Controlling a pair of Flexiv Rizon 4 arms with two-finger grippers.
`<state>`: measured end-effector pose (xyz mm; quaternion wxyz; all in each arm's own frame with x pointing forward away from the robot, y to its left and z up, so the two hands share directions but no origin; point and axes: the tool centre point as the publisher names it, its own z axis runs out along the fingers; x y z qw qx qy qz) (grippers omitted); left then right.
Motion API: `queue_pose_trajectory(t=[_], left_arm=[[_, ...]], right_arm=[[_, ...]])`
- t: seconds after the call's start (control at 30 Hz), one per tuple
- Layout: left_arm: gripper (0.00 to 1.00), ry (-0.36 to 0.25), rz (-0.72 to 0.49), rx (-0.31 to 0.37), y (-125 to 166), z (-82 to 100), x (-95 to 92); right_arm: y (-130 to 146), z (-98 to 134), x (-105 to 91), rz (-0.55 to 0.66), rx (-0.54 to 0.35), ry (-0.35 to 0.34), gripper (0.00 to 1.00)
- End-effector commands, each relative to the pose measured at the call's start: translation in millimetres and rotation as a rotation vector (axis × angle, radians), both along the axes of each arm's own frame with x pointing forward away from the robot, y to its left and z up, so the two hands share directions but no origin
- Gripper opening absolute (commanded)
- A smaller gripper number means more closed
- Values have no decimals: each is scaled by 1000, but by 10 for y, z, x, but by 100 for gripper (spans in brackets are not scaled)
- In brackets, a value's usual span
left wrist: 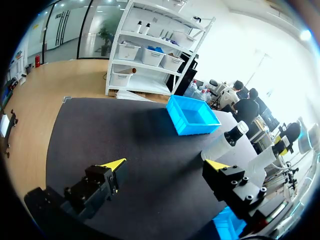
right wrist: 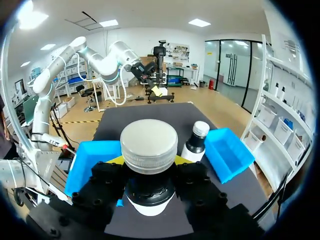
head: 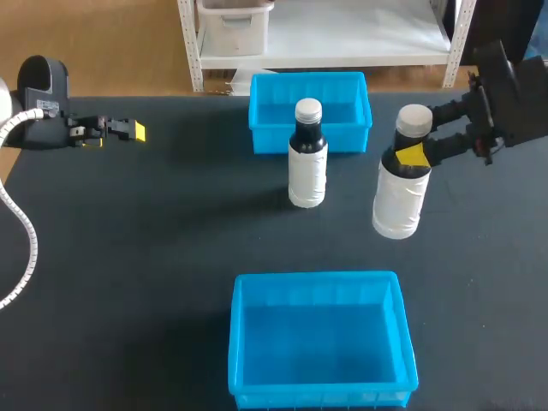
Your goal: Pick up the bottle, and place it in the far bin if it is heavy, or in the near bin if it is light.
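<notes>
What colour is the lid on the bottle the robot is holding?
Pale grey; the lid shows best in the right wrist view.

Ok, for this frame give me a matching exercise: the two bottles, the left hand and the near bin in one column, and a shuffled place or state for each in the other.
Things:
1. bottle on the right
2. middle bottle
3. left hand
4. near bin

Places or states:
A. open, holding nothing, off to the robot's left
B. standing free just in front of the far bin
C. nearest the robot, in front of both bottles
D. gripped at the neck by the right hand

Pairs: 1-D, 2-B, 3-A, 4-C.
</notes>
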<state>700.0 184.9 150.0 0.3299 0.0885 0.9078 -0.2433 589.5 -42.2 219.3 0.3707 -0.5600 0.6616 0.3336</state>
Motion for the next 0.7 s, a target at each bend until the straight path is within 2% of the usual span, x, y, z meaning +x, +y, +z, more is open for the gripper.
queue_pose_trajectory(t=[0.03,0.4,0.7], left_arm=[[100,0,0,0,0,0,0],[100,0,0,0,0,0,0],[100,0,0,0,0,0,0]], right_arm=[[115,119,-217,20,6,3,0],[773,138,-819,221,29,22,0],[1124,-8,-1139,379,43,45,0]])
